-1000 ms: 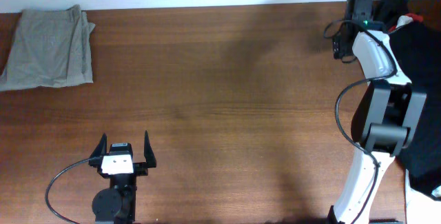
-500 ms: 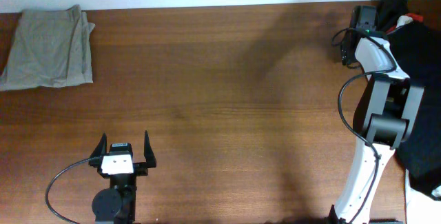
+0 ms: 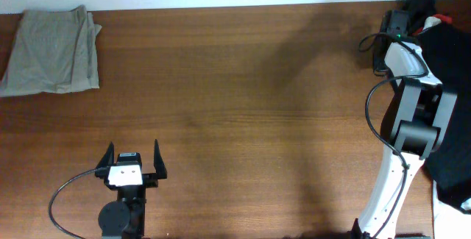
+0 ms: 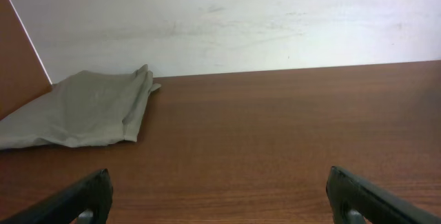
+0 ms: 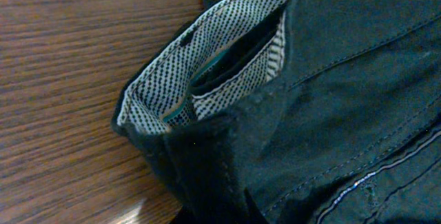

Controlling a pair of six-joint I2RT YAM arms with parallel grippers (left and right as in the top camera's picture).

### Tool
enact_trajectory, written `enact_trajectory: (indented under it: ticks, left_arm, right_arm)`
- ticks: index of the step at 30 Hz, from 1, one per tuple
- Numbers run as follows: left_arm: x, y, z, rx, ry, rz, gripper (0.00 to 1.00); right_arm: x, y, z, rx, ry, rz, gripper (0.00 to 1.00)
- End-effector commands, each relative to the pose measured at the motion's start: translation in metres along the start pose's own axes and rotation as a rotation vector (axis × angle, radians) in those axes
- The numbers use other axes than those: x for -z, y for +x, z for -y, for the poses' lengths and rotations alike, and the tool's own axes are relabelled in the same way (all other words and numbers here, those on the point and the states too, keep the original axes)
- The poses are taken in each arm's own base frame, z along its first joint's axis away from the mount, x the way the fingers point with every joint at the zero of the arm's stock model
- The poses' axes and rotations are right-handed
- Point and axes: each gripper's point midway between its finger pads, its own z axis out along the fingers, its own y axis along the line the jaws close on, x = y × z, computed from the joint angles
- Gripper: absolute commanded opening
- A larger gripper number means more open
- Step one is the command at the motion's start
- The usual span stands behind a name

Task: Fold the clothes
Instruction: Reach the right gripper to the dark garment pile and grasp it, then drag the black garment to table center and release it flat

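Observation:
A heap of dark clothes lies at the table's right edge. My right gripper is at the heap's top left corner. In the right wrist view a dark garment with a dotted lining fills the frame, and the right gripper is shut on its bunched edge, with the fingers mostly hidden by cloth. A folded khaki garment lies at the far left corner and shows in the left wrist view as the khaki garment. My left gripper stands open near the front edge, left gripper holding nothing.
The brown wooden table stretches between the two garments. A white wall runs behind the far edge. A red scrap shows in the dark heap. The right arm's white links stand along the right side.
The right arm has shifted rightward to the dark heap and its gripper has gone from open to shut on the garment. The left arm has not moved.

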Motion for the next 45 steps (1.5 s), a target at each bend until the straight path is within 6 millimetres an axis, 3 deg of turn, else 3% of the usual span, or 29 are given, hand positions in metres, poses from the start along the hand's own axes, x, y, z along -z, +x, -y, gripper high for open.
enact_trajectory:
  ticks: [1,5,9,12,15,17,19,20,23,24,27,29,31,35,39,43,45]
  left_arm:
    - [0.0,0.001,0.0,-0.017,0.0,0.001,0.99]
    - [0.0,0.001,0.0,-0.017,0.0,0.001,0.99]
    - [0.0,0.001,0.0,-0.017,0.0,0.001,0.99]
    - [0.0,0.001,0.0,-0.017,0.0,0.001,0.99]
    - [0.0,0.001,0.0,-0.017,0.0,0.001,0.99]
    - [0.0,0.001,0.0,-0.017,0.0,0.001,0.99]
    - [0.0,0.001,0.0,-0.017,0.0,0.001,0.99]
    - [0.0,0.001,0.0,-0.017,0.0,0.001,0.99]
    - [0.0,0.001,0.0,-0.017,0.0,0.001,0.99]
    - [0.0,0.001,0.0,-0.017,0.0,0.001,0.99]
    - [0.0,0.001,0.0,-0.017,0.0,0.001,0.99]
    - [0.0,0.001,0.0,-0.017,0.0,0.001,0.99]
    - [0.0,0.001,0.0,-0.017,0.0,0.001,0.99]
    - [0.0,0.001,0.0,-0.017,0.0,0.001,0.99]
    - [0.0,0.001,0.0,-0.017,0.0,0.001,0.99]
    - [0.0,0.001,0.0,-0.017,0.0,0.001,0.99]
    - [0.0,0.001,0.0,-0.017,0.0,0.001,0.99]
  right_arm:
    - [-0.004,0.002,0.003,-0.032,0.008,-0.016,0.04]
    - [0.016,-0.011,0.017,-0.102,0.014,0.014,0.04]
    - [0.072,-0.038,0.054,-0.209,0.028,0.117,0.04]
    - [0.097,-0.044,0.068,-0.237,0.031,0.147,0.04]
    - [0.117,-0.05,0.074,-0.291,0.003,0.179,0.04]
    - [0.128,-0.053,0.062,-0.276,-0.053,0.194,0.04]
    - [0.141,-0.06,0.038,-0.235,-0.084,0.212,0.04]
    - [0.158,-0.067,0.007,-0.19,-0.117,0.237,0.04]
    - [0.193,-0.074,-0.056,-0.096,-0.193,0.282,0.04]
    - [0.218,-0.073,-0.099,-0.04,-0.251,0.308,0.04]
    - [0.279,-0.058,-0.193,0.037,-0.443,0.347,0.04]
    - [0.318,-0.037,-0.253,0.077,-0.604,0.337,0.04]
    - [0.361,0.007,-0.324,0.142,-0.767,0.283,0.04]
    - [0.444,0.102,-0.416,0.346,-0.91,0.268,0.04]
    - [0.494,0.163,-0.449,0.44,-0.968,0.278,0.05]
    - [0.497,0.174,-0.45,0.467,-0.983,0.251,0.06]
    - [0.498,0.172,-0.446,0.465,-0.984,0.251,0.74]
